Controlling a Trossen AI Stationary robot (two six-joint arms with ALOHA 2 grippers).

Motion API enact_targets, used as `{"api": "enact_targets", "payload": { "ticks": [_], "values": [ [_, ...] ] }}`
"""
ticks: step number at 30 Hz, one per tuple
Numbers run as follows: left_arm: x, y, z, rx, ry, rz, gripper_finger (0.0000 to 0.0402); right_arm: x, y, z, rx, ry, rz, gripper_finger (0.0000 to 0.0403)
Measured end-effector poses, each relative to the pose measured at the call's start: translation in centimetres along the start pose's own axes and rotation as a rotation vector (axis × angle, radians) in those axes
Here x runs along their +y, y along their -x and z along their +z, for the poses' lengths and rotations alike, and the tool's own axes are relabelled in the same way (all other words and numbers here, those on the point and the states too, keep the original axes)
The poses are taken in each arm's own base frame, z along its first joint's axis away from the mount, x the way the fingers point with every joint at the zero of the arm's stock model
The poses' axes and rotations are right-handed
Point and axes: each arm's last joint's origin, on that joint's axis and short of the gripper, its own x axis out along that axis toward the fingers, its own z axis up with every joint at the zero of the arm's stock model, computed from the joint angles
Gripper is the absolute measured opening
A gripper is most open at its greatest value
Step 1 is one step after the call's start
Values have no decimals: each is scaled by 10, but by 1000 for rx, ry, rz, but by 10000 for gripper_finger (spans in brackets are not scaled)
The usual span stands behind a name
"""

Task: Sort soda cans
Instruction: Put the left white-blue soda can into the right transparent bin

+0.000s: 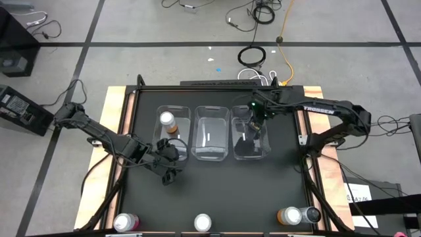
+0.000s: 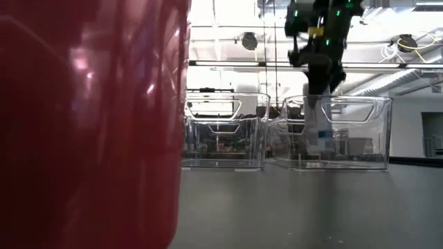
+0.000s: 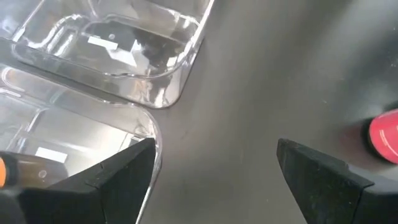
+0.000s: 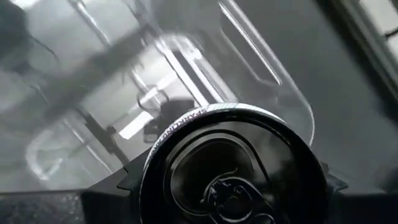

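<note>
Black tabletop carries three clear bins; over the right one our right gripper clasps a whitish can. Our left gripper stands empty, fingers apart. Likely light, stiff and slick, these cans suit a mid-body grip.

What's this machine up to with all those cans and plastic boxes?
It is sorting soda cans into three clear bins. The right gripper holds a whitish can over the right bin. The left gripper hangs open just in front of the left bin, which already holds an orange can. More cans wait at the table's front edge: a pink can, a silver-topped can and another pair.
</note>
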Motion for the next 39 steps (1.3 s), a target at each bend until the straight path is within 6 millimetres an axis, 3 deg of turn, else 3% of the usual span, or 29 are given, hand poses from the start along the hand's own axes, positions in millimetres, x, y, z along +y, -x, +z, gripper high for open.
{"api": "enact_targets", "payload": {
  "ticks": [13,18,27,39],
  "values": [
    [-1,0,1,-7,30,-4,345,-24,-28,1,-43,-42,42,247],
    [-1,0,2,-19,35,-13,345,-26,-29,1,-40,-48,57,253],
    [-2,0,2,-21,36,-13,345,-26,-27,-3,-24,-48,60,299],
    [-1,0,2,-21,37,-12,345,-26,-26,-3,-27,-50,59,301]
  ]
}}
